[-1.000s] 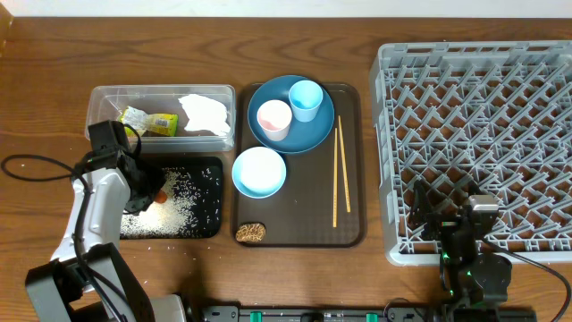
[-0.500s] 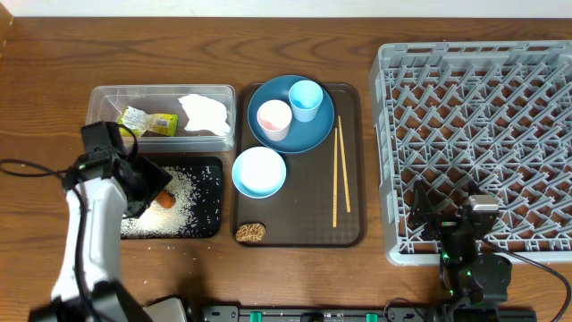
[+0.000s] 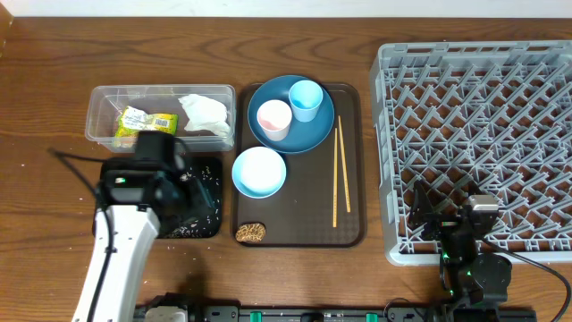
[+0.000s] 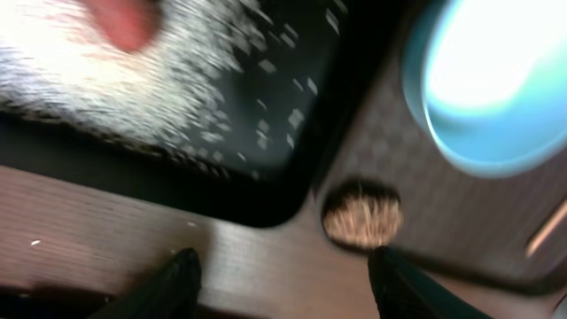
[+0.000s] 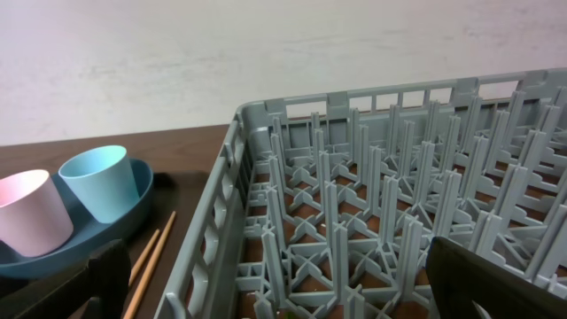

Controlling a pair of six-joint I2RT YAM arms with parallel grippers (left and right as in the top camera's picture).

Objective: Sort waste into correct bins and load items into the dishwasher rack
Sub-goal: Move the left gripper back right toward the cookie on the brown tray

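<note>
My left gripper (image 3: pixel 183 192) hovers over the glossy black tray (image 3: pixel 209 175), open and empty. In the left wrist view it (image 4: pixel 288 282) is over the table by the tray's front right corner (image 4: pixel 266 208). The brown cookie (image 4: pixel 361 215) lies just ahead on the brown serving tray. The orange carrot (image 4: pixel 124 18) lies among rice grains (image 4: pixel 80 80); my arm hides it from overhead. Napkin (image 3: pixel 204 112) and snack wrapper (image 3: pixel 147 121) lie in the clear tub (image 3: pixel 161 91). My right gripper (image 3: pixel 447 219) is open and empty over the grey rack's (image 3: pixel 483 116) front left corner.
The brown serving tray (image 3: pixel 304 228) holds the blue plate (image 3: pixel 295 139) with the pink cup (image 3: pixel 273 118) and light blue cup (image 3: pixel 306 98), the pale blue bowl (image 3: pixel 259 172), the chopsticks (image 3: pixel 340 170) and the cookie (image 3: pixel 250 233). Loose rice lies in the black tray's front part (image 3: pixel 192 225).
My left arm has swung right from the black tray's left side to over its middle and right part, leaving the carrot on the tray. The right arm has not moved.
</note>
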